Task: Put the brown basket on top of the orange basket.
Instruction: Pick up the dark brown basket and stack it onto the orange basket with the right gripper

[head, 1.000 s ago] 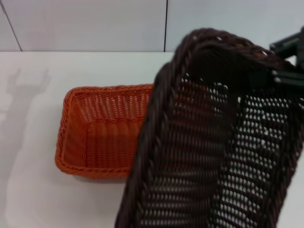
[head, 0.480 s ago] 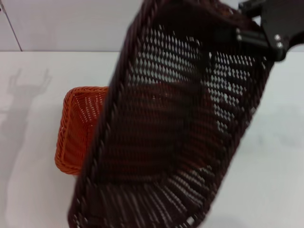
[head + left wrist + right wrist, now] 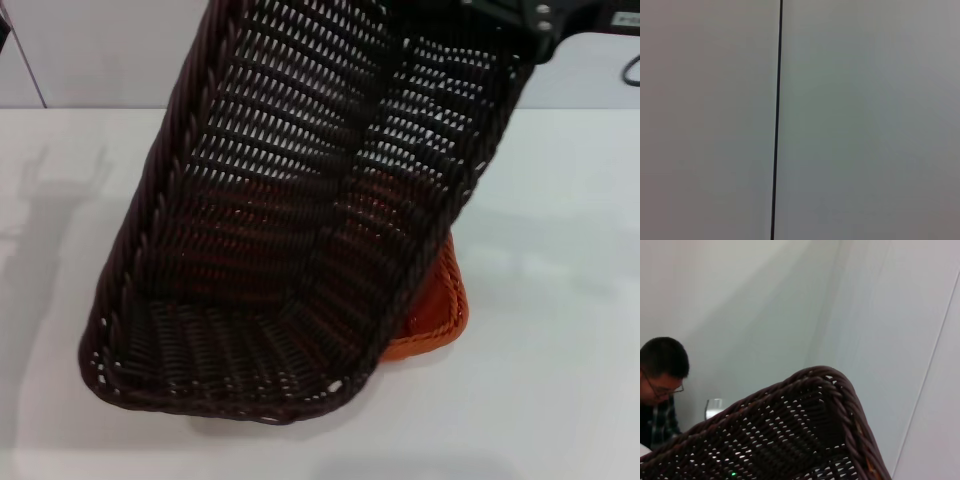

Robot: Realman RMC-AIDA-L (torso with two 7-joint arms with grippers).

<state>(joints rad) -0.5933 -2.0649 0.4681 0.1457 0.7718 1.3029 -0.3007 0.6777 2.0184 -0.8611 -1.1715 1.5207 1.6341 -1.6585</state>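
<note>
The brown basket (image 3: 300,200) hangs steeply tilted from my right gripper (image 3: 525,15), which is shut on its upper rim at the top right of the head view. Its low end is at the front left, close to the table. It covers most of the orange basket (image 3: 440,315), which sits on the table behind and under it; only the orange basket's right corner shows, plus some orange seen through the weave. I cannot tell whether the two baskets touch. The right wrist view shows the brown basket's braided rim (image 3: 810,385). My left gripper is out of view.
The white table (image 3: 560,380) has open surface to the right and front. A white panelled wall (image 3: 90,50) stands behind it. In the right wrist view a person (image 3: 660,385) and a glass (image 3: 714,407) are beyond the basket.
My right gripper has swung the brown basket up and to the left, over the orange basket. Its low end has moved up and to the left, and it now hides most of the orange basket.
</note>
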